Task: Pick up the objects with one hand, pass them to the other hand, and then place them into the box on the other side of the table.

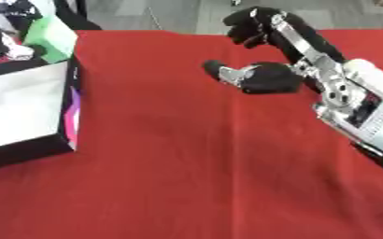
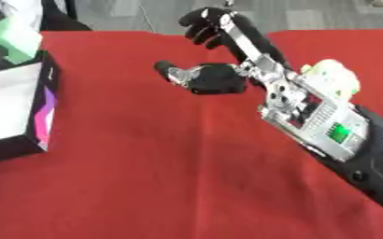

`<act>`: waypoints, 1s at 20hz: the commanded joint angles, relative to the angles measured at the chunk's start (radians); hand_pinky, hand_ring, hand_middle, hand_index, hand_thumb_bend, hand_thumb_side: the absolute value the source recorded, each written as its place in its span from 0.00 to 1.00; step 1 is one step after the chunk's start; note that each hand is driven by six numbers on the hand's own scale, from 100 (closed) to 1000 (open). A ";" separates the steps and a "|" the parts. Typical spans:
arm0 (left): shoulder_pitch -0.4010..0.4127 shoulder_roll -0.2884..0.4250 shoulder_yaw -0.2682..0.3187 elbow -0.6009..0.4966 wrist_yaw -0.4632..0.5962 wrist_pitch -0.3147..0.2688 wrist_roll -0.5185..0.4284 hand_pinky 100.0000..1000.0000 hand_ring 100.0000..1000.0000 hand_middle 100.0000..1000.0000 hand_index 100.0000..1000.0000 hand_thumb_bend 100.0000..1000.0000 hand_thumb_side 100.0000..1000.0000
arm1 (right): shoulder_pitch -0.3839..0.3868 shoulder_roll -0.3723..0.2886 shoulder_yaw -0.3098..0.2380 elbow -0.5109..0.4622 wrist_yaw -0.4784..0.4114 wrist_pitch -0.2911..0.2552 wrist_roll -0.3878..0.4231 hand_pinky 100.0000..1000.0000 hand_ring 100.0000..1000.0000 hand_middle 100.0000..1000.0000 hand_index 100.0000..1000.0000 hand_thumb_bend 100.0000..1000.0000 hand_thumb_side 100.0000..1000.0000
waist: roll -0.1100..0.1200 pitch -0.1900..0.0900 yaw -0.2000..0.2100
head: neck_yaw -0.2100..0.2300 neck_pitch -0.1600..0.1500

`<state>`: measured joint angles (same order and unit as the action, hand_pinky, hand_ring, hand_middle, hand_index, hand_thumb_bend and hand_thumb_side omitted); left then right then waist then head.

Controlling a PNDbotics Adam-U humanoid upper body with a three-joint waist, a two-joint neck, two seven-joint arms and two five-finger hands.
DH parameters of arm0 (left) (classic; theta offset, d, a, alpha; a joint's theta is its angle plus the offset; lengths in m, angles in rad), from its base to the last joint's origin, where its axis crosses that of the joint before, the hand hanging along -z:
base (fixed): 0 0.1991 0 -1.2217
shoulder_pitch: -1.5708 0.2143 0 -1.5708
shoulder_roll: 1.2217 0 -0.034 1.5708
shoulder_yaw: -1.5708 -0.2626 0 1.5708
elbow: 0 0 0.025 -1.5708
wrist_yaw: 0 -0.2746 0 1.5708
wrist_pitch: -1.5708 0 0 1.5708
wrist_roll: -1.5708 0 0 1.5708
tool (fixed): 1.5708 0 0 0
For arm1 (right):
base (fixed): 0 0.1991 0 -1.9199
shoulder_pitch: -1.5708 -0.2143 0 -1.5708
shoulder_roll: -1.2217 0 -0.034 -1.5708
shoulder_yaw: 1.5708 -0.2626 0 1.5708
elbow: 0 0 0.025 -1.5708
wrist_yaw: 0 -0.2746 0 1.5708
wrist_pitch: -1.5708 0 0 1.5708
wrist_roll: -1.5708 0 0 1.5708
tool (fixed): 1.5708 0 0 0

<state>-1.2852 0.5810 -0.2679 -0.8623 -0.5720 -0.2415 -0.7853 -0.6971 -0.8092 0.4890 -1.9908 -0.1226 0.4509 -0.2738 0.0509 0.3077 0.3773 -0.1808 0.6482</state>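
My right hand (image 2: 217, 78) hovers over the far middle of the red table (image 1: 187, 163), its arm reaching in from the right edge. Its fingers (image 1: 250, 25) point left and bend slightly at the tips. The thumb (image 1: 221, 71) sticks out to the left, and nothing shows between it and the fingers. At the left edge stands a black box (image 1: 27, 144) with a white inner face and a pink-purple side. A green block (image 1: 52, 39) is held up over the box's far end in the black and white fingers of my left hand. My left hand shows only partly in both views.
The silver and white forearm (image 2: 322, 121) with a green light crosses the right side of the table. Grey floor (image 1: 145, 11) lies beyond the far table edge. Red cloth stretches between the box and the arm.
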 commanded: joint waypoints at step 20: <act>0.022 0.069 0.090 0.117 -0.251 0.027 0.141 0.81 0.73 0.56 0.58 0.16 0.34 | 0.011 -0.028 -0.021 -0.009 0.014 0.012 -0.015 0.72 0.69 0.62 0.76 0.44 0.27 | -0.025 -0.019 -0.009 | 0.065 -0.013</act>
<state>-1.2477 0.6075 -0.1944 -0.7437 -0.8088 -0.2178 -0.6563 -0.6768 -0.8154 0.4822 -1.9908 -0.1147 0.4640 -0.2843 0.0357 0.3077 0.3689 -0.1206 0.6475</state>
